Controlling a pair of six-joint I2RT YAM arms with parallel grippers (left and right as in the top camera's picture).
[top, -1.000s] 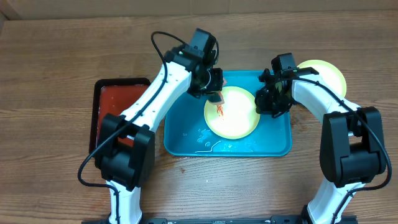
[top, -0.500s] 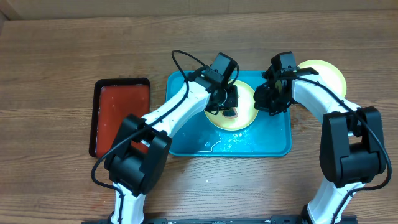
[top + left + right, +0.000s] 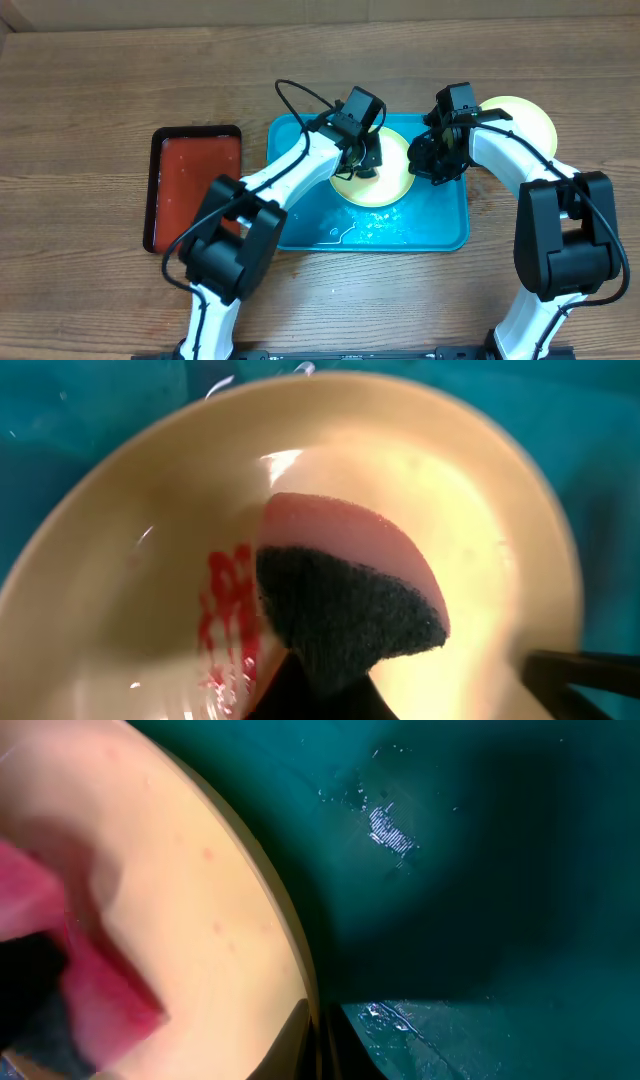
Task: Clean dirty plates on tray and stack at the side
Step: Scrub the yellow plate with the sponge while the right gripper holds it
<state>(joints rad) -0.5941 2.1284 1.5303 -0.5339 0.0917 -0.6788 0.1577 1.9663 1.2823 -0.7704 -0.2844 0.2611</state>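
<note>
A pale yellow-green dirty plate (image 3: 388,186) lies on the wet blue tray (image 3: 300,215). My left gripper (image 3: 361,160) is shut on a pink sponge with a dark scouring face (image 3: 350,590) and presses it on the plate (image 3: 480,500) beside a red smear (image 3: 228,622). My right gripper (image 3: 428,160) is shut on the plate's right rim (image 3: 318,1042), one finger on each side. The plate (image 3: 190,890) and the sponge (image 3: 95,995) also show in the right wrist view. A second yellow-green plate (image 3: 527,121) lies on the table right of the tray. No light blue plate is in view.
A smaller black-rimmed dark red tray (image 3: 195,190) lies on the wooden table left of the blue tray. Water pools on the blue tray's front floor (image 3: 345,232). The left arm stretches across the blue tray's left half.
My left arm swung right and down, carrying the sponge from the plate's far left edge onto its middle. The right gripper has kept its hold on the rim.
</note>
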